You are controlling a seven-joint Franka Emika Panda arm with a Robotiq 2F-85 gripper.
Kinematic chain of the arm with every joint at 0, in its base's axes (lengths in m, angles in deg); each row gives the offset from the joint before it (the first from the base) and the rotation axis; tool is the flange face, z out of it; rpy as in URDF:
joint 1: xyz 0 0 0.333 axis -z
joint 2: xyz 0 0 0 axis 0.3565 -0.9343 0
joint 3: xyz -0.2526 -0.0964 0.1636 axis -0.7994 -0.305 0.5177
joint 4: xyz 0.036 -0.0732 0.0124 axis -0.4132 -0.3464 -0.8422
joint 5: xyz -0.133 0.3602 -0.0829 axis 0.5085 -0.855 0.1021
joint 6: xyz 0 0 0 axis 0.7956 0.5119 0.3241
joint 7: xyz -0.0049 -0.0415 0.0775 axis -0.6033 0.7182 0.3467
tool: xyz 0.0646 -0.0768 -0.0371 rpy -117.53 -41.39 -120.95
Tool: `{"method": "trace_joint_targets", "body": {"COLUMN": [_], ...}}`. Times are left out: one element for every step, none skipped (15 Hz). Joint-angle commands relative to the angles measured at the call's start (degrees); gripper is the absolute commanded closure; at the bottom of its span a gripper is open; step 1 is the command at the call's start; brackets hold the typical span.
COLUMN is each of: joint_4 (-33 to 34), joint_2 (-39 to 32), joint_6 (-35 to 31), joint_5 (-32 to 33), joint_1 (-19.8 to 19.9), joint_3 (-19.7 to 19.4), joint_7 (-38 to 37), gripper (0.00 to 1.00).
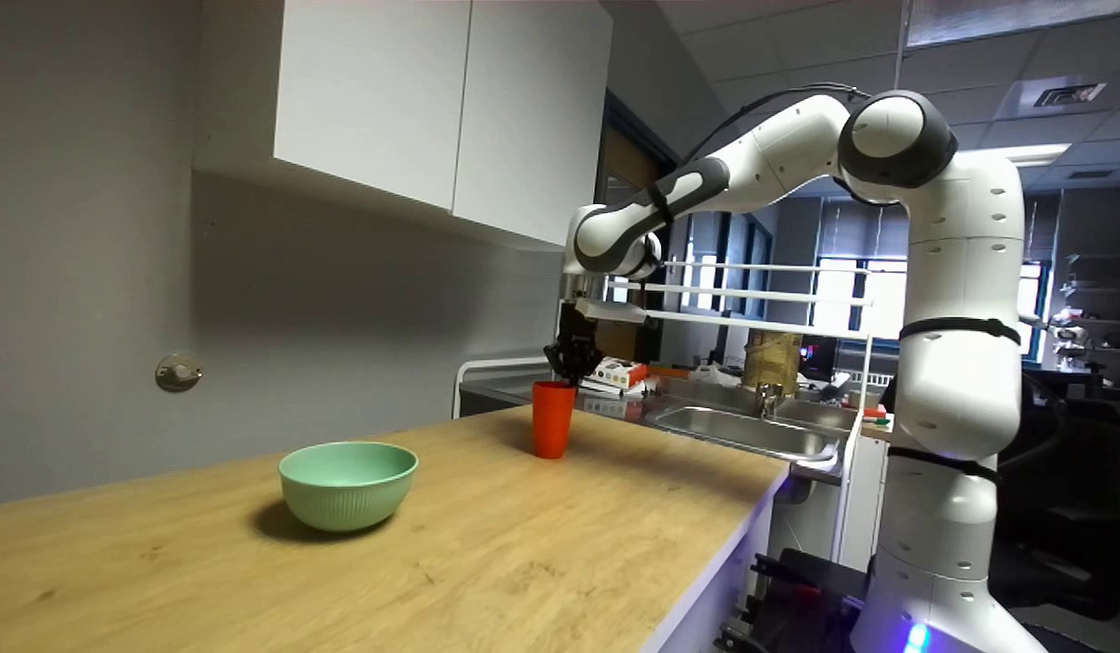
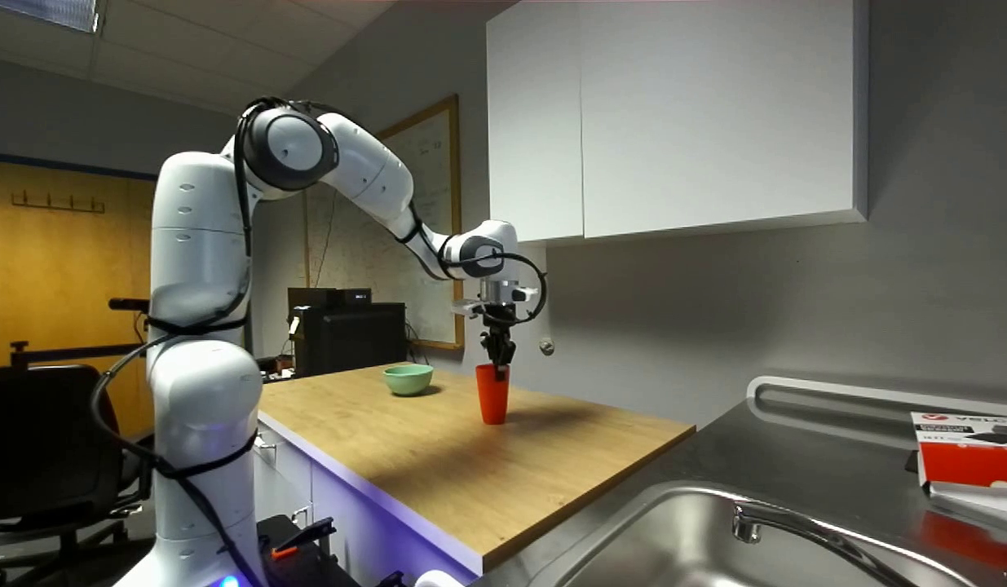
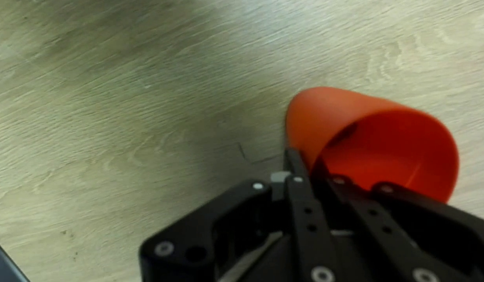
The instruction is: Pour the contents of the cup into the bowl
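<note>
The red-orange cup (image 1: 552, 424) is upright on the wooden counter in both exterior views (image 2: 493, 399). Its base touches the wood. My gripper (image 1: 573, 374) points down at the cup's rim. In the wrist view the gripper (image 3: 309, 166) is shut on the cup wall (image 3: 324, 111), one finger outside and one inside. The inside of the cup looks plain red there; no contents can be made out. The mint-green bowl (image 1: 346, 494) stands apart from the cup on the counter, also in an exterior view (image 2: 408, 380). It is out of the wrist view.
White wall cabinets (image 1: 369, 100) hang above the wooden counter (image 1: 487, 562). A metal sink (image 2: 674, 538) with a faucet (image 2: 813, 534) lies beyond the counter's end. A red and white box (image 2: 968, 456) stands beside the sink. A white rail frame (image 1: 759, 295) stands near the arm.
</note>
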Motion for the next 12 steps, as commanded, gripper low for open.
{"method": "trace_joint_targets", "body": {"joint_4": [3.31,3.94,4.28,4.97,5.31,6.16,6.88,7.49,8.35,9.58,10.60,12.21], "joint_2": [-1.18,-1.60,-1.53,-1.97,-1.86,-2.28,-2.50,-2.46,-2.70,-3.34,-3.61,-4.54], "joint_6": [2.15,2.31,2.66,3.10,3.62,4.56,5.55,6.66,7.93,9.23,10.61,12.05], "joint_5": [3.06,3.73,4.30,5.36,5.99,7.54,9.01,10.16,11.56,13.05,14.33,15.72], "joint_1": [-2.19,-2.81,-3.43,-4.14,-4.81,-5.77,-6.73,-7.69,-8.72,-9.86,-10.96,-12.12], "joint_3": [0.57,0.82,1.13,1.44,1.77,2.24,2.76,3.34,4.05,4.82,5.61,6.45], "joint_7": [-3.91,-4.56,-5.28,-6.59,-7.28,-9.02,-10.35,-11.39,-12.61,-13.81,-14.84,-15.89], "gripper": [1.00,0.99,0.99,0.99,0.99,0.99,0.99,0.99,0.99,0.99,0.99,0.99]}}
